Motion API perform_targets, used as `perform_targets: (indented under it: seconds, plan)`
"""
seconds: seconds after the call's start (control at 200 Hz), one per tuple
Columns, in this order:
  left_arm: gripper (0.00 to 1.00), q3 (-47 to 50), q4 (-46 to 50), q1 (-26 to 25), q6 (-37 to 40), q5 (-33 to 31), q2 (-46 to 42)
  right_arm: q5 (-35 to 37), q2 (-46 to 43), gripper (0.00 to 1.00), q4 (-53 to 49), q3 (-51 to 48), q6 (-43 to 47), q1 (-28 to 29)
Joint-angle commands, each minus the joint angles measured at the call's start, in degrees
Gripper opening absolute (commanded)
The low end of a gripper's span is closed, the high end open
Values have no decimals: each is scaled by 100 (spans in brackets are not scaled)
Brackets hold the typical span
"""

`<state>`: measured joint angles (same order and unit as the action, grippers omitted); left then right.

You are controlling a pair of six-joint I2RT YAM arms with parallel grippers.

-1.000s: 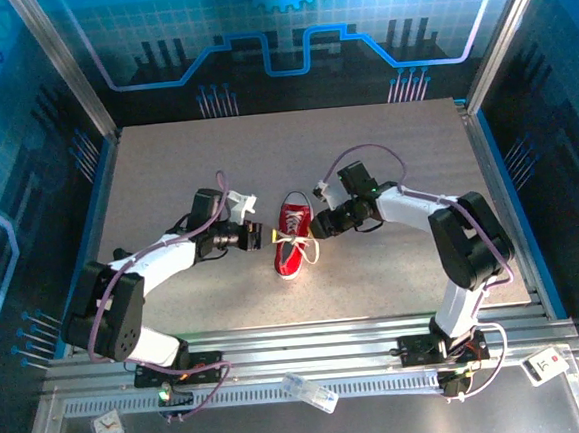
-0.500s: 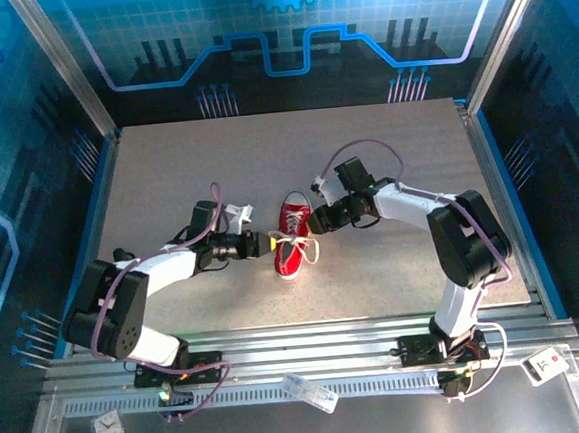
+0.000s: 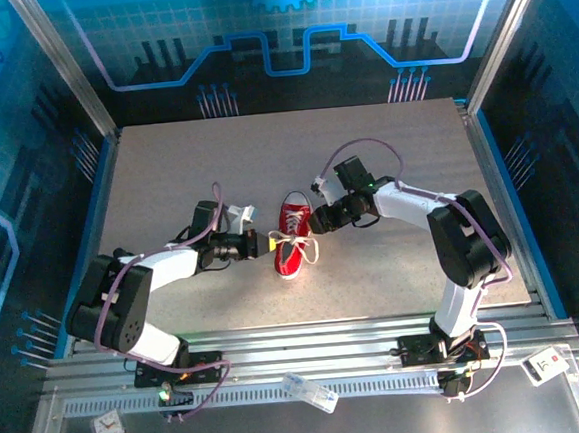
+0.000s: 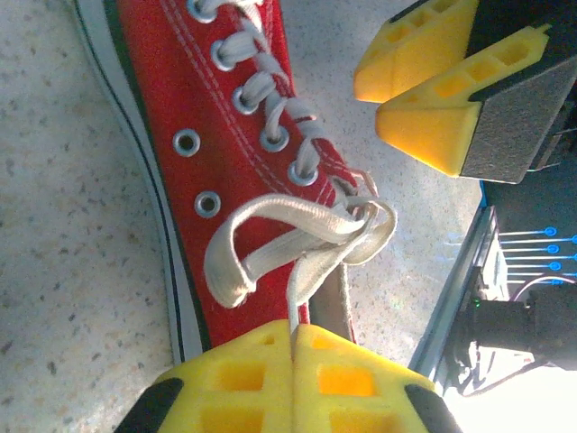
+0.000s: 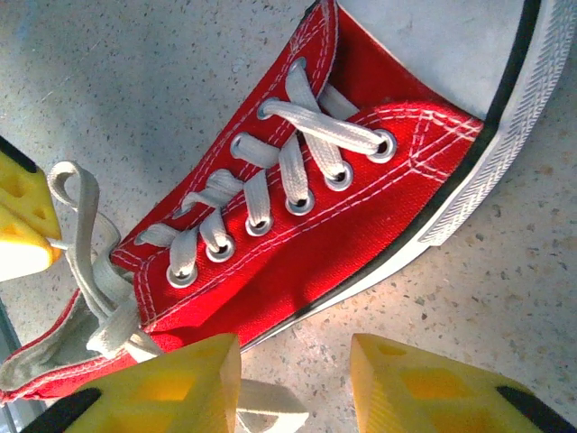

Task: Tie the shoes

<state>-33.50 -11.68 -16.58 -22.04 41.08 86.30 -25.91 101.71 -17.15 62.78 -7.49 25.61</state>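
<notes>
Newly clenches left jaws on white lace (image 4: 297,213) of red canvas sneaker (image 4: 225,117); leaves right jaws released; knot-cinching step, wanting steady outward pull.

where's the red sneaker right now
In the top view the red sneaker lies near the centre, between the left tool, pinching its lace, and the right tool.
</notes>
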Motion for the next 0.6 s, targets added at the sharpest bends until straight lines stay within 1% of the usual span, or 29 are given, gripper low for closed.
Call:
perform_targets:
  seconds: [0.0, 0.175, 0.385, 0.475, 0.595]
  plan:
    - [0, -78, 406, 131, 214, 135, -323, 25, 101, 37, -158, 173, 85, 16]
    - [0, -130, 904, 362, 471, 163, -559, -77, 113, 37, -181, 199, 171, -101]
    - [0, -184, 1403, 601, 811, 257, -683, -391, 295, 37, -314, 391, 399, -142]
    - [0, -82, 1254, 721, 730, 363, -752, -615, 427, 37, -333, 482, 432, -144]
    - [0, -104, 1248, 726, 734, 466, -703, -859, 521, 38, -314, 450, 377, -139]
